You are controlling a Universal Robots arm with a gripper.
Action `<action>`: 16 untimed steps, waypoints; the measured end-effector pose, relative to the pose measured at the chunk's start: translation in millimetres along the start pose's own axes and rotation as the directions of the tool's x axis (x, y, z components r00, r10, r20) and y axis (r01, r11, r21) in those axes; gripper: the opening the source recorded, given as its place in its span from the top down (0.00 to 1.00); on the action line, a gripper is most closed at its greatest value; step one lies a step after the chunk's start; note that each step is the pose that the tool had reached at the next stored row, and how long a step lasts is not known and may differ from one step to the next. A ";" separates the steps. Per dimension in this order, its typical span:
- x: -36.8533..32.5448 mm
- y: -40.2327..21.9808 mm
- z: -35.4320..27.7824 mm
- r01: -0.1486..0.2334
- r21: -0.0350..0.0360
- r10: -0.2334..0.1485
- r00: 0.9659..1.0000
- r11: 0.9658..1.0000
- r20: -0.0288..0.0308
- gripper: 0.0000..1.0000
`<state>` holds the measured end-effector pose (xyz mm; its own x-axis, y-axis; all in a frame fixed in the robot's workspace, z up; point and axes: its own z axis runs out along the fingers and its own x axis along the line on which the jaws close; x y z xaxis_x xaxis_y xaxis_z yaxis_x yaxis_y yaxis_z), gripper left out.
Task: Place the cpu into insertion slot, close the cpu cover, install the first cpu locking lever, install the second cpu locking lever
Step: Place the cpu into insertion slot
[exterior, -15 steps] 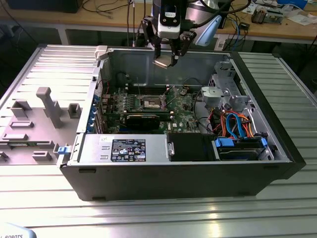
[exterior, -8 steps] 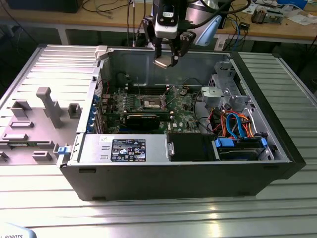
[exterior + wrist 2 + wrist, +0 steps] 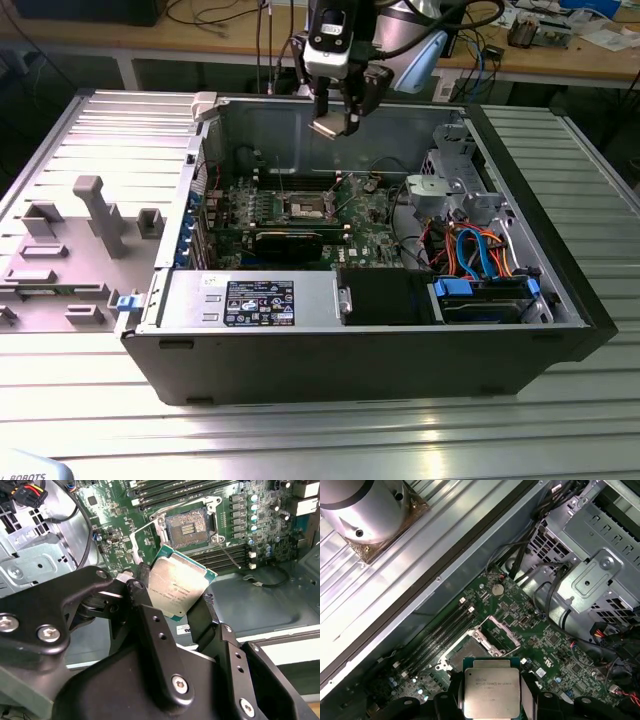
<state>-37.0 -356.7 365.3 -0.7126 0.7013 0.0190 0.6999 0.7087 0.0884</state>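
Note:
My gripper [image 3: 336, 124] hangs above the open computer case, shut on the cpu [image 3: 330, 128]. In both wrist views the cpu [image 3: 177, 587] [image 3: 491, 690], a flat square chip with a grey metal top and green rim, is pinched at two opposite edges between the black fingers [image 3: 143, 582]. Below it on the green motherboard lies the insertion slot [image 3: 187, 527] [image 3: 465, 655] [image 3: 305, 208], uncovered, well apart from the chip. The cpu cover [image 3: 500, 631] stands flipped open beside the socket. A thin wire locking lever [image 3: 229, 556] sticks out at the socket's side.
A long black expansion card [image 3: 290, 240] and a power supply [image 3: 250, 300] sit in front of the socket. A metal drive cage [image 3: 450, 185] with blue and orange cables [image 3: 480, 255] fills the exterior view's right. Grey fixtures [image 3: 90, 230] lie outside the case.

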 end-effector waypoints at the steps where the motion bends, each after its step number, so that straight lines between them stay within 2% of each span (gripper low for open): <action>1: 0.1 -0.1 0.0 0.000 0.000 0.000 1.000 1.000 0.000 0.45; 8: 0.1 -0.1 0.1 -0.001 0.000 0.001 1.000 1.000 0.000 0.45; 11: 0.1 -0.2 0.4 -0.029 0.000 0.029 1.000 1.000 0.003 0.45; 16: 0.1 -0.2 0.6 -0.079 -0.001 0.079 0.997 0.997 0.008 0.45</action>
<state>-37.1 -356.8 364.7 -0.6549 0.7555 0.0182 0.7537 0.6513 0.0877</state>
